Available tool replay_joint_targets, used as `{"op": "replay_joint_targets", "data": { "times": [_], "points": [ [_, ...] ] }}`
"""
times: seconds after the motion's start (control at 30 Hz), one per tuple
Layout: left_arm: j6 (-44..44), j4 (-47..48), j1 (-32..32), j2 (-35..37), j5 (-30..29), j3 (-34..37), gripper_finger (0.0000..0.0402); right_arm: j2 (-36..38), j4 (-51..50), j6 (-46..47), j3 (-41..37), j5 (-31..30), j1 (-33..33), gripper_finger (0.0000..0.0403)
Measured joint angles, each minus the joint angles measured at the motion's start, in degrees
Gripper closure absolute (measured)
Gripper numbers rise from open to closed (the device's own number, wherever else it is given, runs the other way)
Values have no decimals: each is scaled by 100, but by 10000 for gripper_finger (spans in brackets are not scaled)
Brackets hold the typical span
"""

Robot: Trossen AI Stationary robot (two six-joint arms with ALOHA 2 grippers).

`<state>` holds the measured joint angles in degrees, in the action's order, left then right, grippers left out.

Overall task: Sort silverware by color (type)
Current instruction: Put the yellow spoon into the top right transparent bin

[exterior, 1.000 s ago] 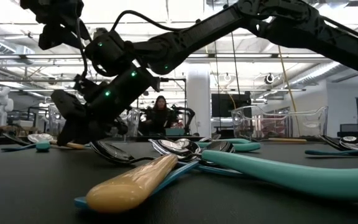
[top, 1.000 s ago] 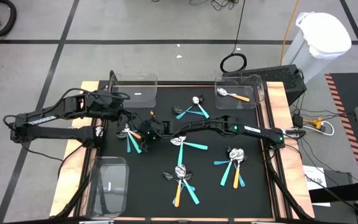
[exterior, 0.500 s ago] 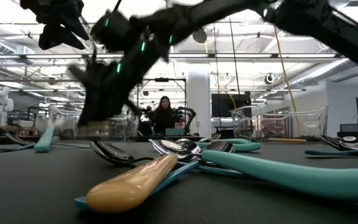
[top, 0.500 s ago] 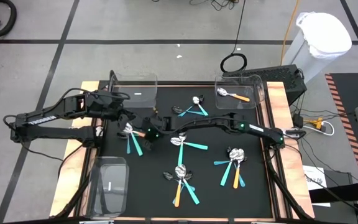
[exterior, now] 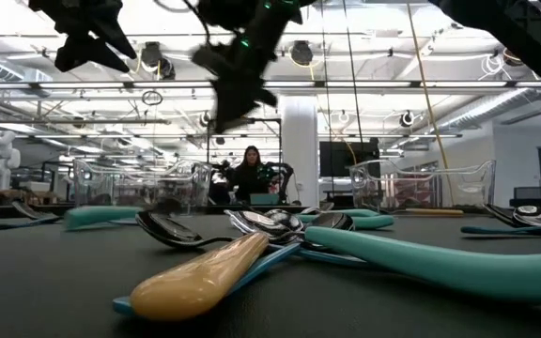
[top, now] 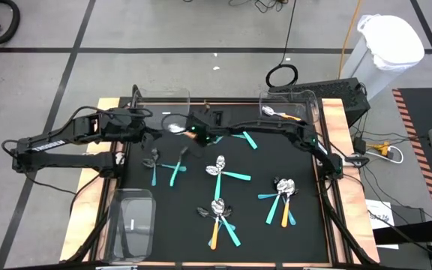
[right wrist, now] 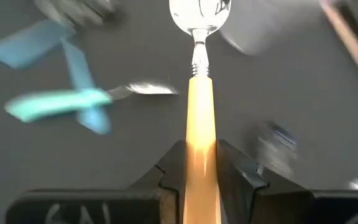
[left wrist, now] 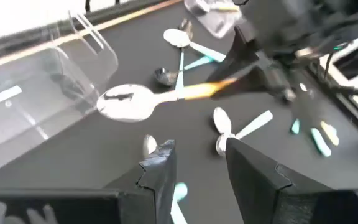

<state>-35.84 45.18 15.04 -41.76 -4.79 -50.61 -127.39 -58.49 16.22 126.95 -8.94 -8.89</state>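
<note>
— Orange-handled spoon (right wrist: pixel 199 124) carried above the black table (top: pixel 306 240): which step is this?

— Transport, by the look of it. The right gripper (right wrist: pixel 199 163) is clamped on the spoon's orange handle, which runs straight out between the two fingers (right wrist: pixel 237 169), with the silver bowl pointing away ahead of the gripper. Seen from above, the right gripper (top: pixel 198 126) hangs over the far part of the table, clear of the surface.

— And the next move?

— Probably a carry to a bin. One orange spoon (top: pixel 283 115) already lies in the clear bin (top: pixel 311 112) well off to that gripper's side, along its own arm, so that seems the likely drop; the empty bins sit on the opposite side of the table. The release calls for a descent over the bin before the jaws part.

— The left gripper?

— The left gripper (left wrist: pixel 194 165) hovers close beside, fingers apart and holding nothing, the carried spoon just ahead of them.

— The rest of the silverware?

— Teal spoons (top: pixel 175 166) lie on the table below and nearer than both grippers; a mixed cluster (top: pixel 220 214) waits well apart at the near side.
</note>
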Motion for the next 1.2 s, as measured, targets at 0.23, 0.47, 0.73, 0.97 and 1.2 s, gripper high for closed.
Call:
{"op": "replay_joint_targets", "data": {
  "times": [0.23,0.47,0.73,0.97,1.2],
  "points": [
    [-245,-68,-7,-30,-273,0,260,579,-1866,-786,5,-896,-215,343],
    [-570,-142,-7,-103,-515,0,260,1499,-2418,-1207,-95,-925,-555,343],
    [-585,-146,-10,-128,-629,2,260,3071,-2354,-1452,-1911,-904,-1172,342],
    [-537,-146,-10,-275,-770,2,260,4643,-1928,-1564,-4198,-929,-1555,342],
    [-533,-148,-10,-573,-858,2,260,5542,-1732,-1728,-5561,-1094,-2058,342]
  ]
}}
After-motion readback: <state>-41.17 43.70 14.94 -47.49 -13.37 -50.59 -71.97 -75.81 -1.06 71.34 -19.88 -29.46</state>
